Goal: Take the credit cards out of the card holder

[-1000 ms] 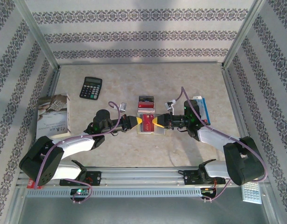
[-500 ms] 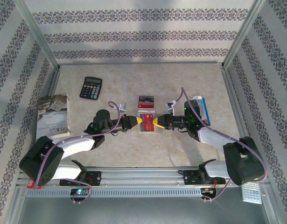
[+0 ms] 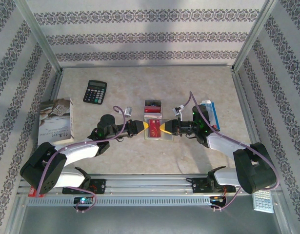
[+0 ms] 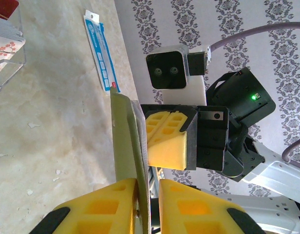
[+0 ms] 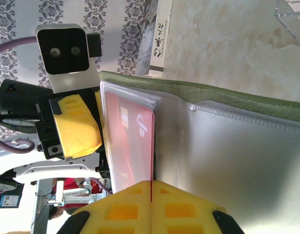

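The olive-green card holder (image 3: pixel 154 136) is held up open above the table's middle, between my two grippers. A red credit card (image 5: pixel 130 141) sits in its clear pocket (image 5: pixel 228 151), one edge sticking out. My right gripper (image 5: pixel 151 185) is shut on that edge, a thin red line showing between the pads. My left gripper (image 4: pixel 147 187) straddles the holder's opposite flap (image 4: pixel 123 136). The flap rests against one pad, with a narrow gap to the other. In the top view the left gripper (image 3: pixel 145 128) and right gripper (image 3: pixel 165 128) face each other across the holder.
A clear stand (image 3: pixel 152 108) with a dark and a red card stands just behind the holder. A black calculator (image 3: pixel 95 91) is at the back left, a book (image 3: pixel 55 122) at the left edge. A blue-and-white packet (image 3: pixel 210 113) lies by the right arm.
My left jaws have eased apart a little from the flap. The right jaws have pressed fully together on the red card's edge. Neither arm has shifted noticeably.
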You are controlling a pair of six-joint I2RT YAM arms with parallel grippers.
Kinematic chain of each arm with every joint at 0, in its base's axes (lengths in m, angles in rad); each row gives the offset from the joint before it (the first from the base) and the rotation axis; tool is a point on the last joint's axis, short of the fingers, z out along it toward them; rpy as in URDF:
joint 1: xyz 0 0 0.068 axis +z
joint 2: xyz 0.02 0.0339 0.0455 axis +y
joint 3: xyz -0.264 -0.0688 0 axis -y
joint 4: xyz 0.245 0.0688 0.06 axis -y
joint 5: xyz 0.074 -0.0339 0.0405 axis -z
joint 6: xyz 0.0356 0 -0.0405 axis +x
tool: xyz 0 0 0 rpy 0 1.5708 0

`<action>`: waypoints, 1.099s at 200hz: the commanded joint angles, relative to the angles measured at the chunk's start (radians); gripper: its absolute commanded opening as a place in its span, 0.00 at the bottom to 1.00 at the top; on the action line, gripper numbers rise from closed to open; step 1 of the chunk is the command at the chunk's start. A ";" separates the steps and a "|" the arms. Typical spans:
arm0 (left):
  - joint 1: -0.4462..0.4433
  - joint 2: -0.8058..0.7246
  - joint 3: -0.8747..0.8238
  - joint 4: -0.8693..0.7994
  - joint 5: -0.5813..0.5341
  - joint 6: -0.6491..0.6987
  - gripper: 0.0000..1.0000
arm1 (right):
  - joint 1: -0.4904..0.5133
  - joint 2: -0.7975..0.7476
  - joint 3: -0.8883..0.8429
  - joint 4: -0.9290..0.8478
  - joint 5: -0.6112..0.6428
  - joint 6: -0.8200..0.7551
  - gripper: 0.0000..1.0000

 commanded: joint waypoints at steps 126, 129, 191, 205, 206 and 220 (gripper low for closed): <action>-0.011 -0.021 0.010 0.017 -0.015 0.022 0.00 | 0.015 -0.004 0.002 0.015 -0.005 -0.020 0.03; -0.011 -0.022 0.009 0.019 -0.017 0.023 0.00 | 0.014 -0.003 0.001 0.015 -0.005 -0.021 0.03; -0.011 -0.036 0.004 0.020 -0.035 0.023 0.00 | -0.007 -0.001 -0.015 -0.005 -0.009 -0.045 0.02; -0.011 -0.035 0.002 0.023 -0.036 0.020 0.00 | -0.009 -0.001 -0.016 -0.014 -0.011 -0.054 0.02; -0.011 -0.034 0.002 0.023 -0.037 0.019 0.00 | -0.010 -0.001 -0.017 -0.014 -0.011 -0.054 0.02; -0.010 -0.031 0.001 0.031 -0.038 0.016 0.00 | -0.013 0.001 -0.019 -0.020 -0.011 -0.064 0.02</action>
